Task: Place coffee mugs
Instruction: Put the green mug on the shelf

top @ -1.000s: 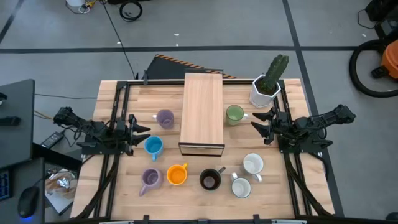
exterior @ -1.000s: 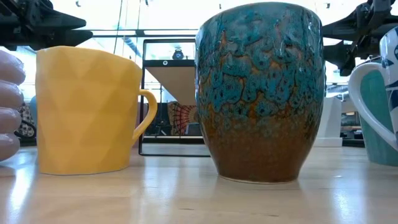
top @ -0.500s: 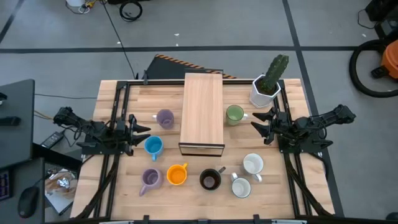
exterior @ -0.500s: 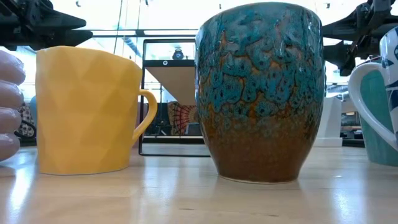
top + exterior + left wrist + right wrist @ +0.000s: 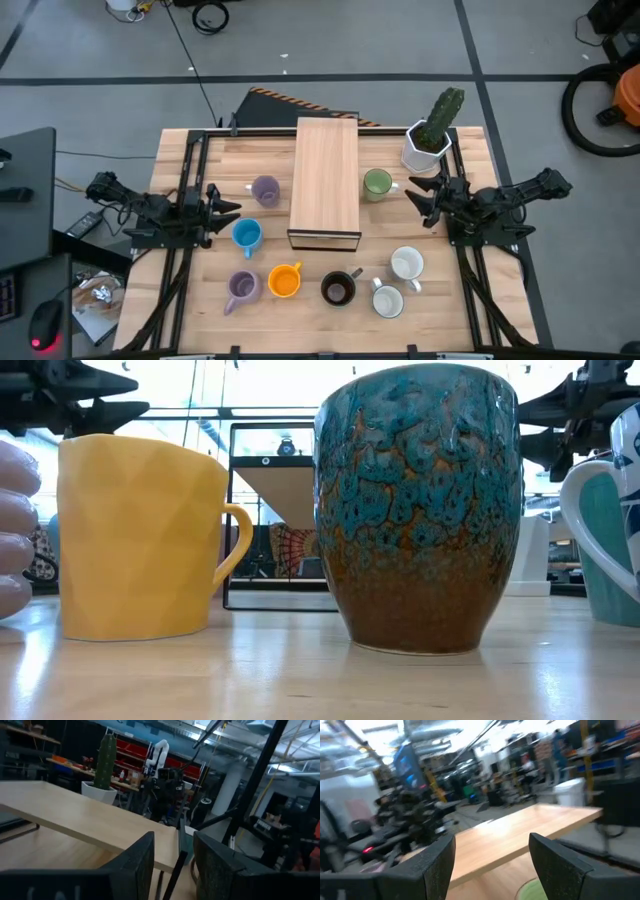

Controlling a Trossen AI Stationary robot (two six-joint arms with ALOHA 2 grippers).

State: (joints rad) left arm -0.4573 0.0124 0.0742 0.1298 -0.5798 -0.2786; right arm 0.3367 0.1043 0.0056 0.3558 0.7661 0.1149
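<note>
While its fingers are standing wide apart and empty, the right claw is hovering beside the green mug, near the cactus pot. The left claw is sitting narrowly parted and empty, between the lilac mug and the light blue mug. Both arms are held up, reaching inward over the worktop toward the wooden box.

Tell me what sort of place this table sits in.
Most likely a robotics lab or workshop. Both wrist views show an open industrial hall behind the table: shelving with red bins, a white robot arm, ceiling ducts and cluttered benches. Cables trail across the grey floor.
</note>
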